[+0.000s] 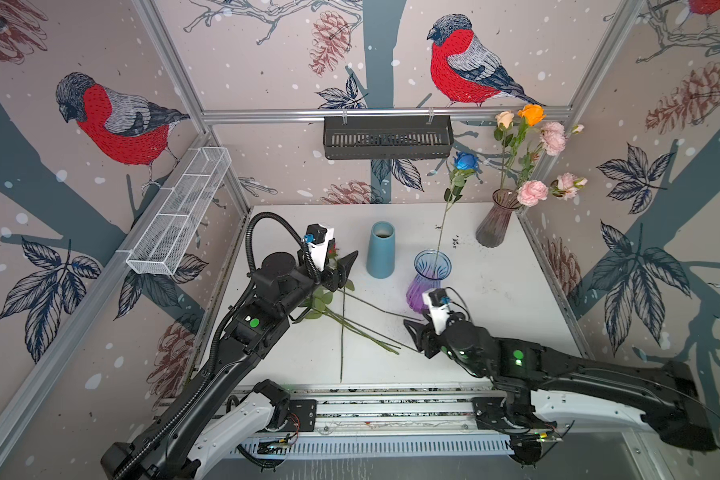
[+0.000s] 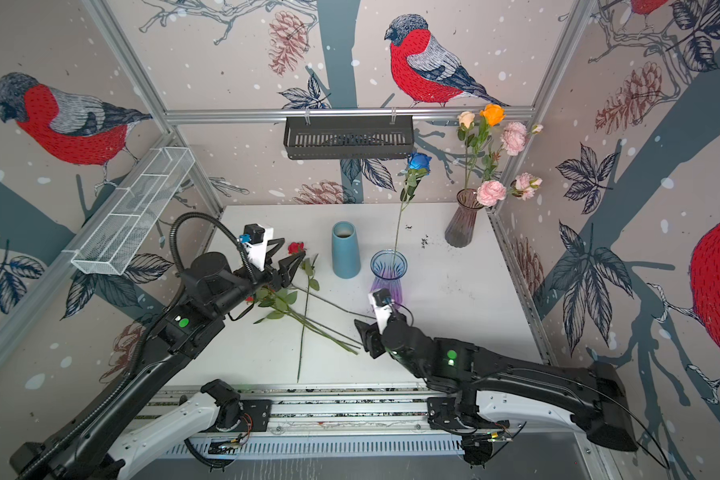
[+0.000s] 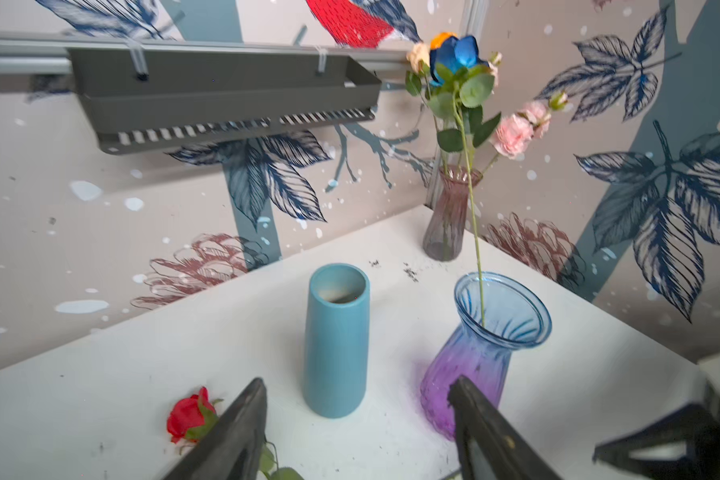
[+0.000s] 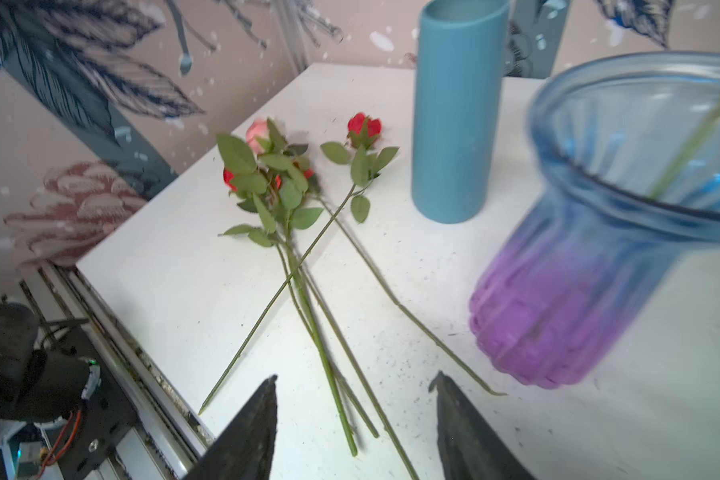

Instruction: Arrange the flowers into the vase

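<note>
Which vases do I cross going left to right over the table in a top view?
Teal ceramic vase → blue-purple glass vase holding the blue rose → smoky glass vase holding the bunched flowers.

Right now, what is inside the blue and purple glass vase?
Only one blue rose stands in the blue and purple glass vase, its stem passing through the mouth. The ribbed purple glass hides the stem's lower end.
</note>
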Robot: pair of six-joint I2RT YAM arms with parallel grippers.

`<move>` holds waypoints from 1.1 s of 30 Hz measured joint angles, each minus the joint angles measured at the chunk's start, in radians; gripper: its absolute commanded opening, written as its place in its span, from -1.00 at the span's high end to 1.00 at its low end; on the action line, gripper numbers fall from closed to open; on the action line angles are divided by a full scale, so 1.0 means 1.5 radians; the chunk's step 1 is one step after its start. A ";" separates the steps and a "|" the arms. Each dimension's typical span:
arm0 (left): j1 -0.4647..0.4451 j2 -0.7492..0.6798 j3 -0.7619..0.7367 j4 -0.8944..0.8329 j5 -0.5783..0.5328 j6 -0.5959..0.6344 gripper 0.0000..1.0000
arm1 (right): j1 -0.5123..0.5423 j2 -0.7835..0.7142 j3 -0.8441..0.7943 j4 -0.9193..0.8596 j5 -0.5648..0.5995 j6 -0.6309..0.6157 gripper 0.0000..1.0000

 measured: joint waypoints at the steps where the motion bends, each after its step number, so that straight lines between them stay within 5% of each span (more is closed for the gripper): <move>1: 0.008 -0.011 -0.009 0.010 -0.004 -0.009 -0.39 | -0.005 0.052 0.026 0.005 -0.010 0.003 -0.23; 10: 0.071 -0.046 -0.037 0.056 -0.032 -0.048 -0.38 | -0.119 0.433 0.241 0.040 -0.252 0.031 -0.23; 17: 0.099 -0.042 -0.038 0.062 -0.012 -0.067 -0.38 | -0.128 0.642 0.461 -0.054 -0.231 -0.055 -0.24; 29: 0.132 -0.038 -0.042 0.077 0.037 -0.098 -0.37 | -0.181 0.720 0.506 -0.143 -0.185 -0.142 -0.09; 33: 0.159 -0.036 -0.048 0.092 0.058 -0.117 -0.36 | -0.192 0.716 0.472 -0.128 -0.194 -0.147 0.13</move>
